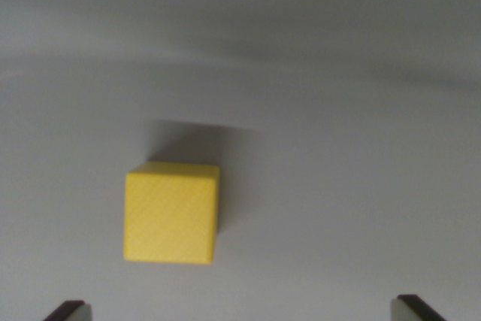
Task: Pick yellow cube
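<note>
Yellow cube off-centre under spread end effector

Risk: cube [172, 213] sits toward wrist view's left, so a straight drop could land the left finger [68, 310] on its edge & knock it away. End effector [240, 313] is released, holding nothing; cube rests on pale worktop [346, 201], ahead of & between the tips, nearer the left one.

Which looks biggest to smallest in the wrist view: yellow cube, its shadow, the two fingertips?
1. Yellow cube.
2. Its shadow, partly hidden behind the cube, so unsure.
3. The fingertips and: alike, cropped at the bottom edge, true size unknowable.
</note>
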### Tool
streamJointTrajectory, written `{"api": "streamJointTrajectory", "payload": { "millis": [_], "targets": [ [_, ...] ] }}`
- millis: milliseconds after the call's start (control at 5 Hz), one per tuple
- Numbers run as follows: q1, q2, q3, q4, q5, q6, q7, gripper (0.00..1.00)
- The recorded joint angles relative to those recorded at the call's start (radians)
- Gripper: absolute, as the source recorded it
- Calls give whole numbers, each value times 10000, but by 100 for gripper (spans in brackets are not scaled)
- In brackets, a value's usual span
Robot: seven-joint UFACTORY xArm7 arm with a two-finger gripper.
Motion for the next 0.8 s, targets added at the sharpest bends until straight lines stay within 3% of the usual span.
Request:
{"api": "streamJointTrajectory", "payload": {
  "millis": [200, 400, 600, 800],
  "targets": [
    [76, 365, 40, -113, -40, -450, 116, 0],
    [76, 365, 40, -113, -40, -450, 116, 0],
    [146, 698, 77, -216, -77, -863, 222, 0],
    [146, 698, 77, -216, -77, -863, 222, 0]
  ]
}}
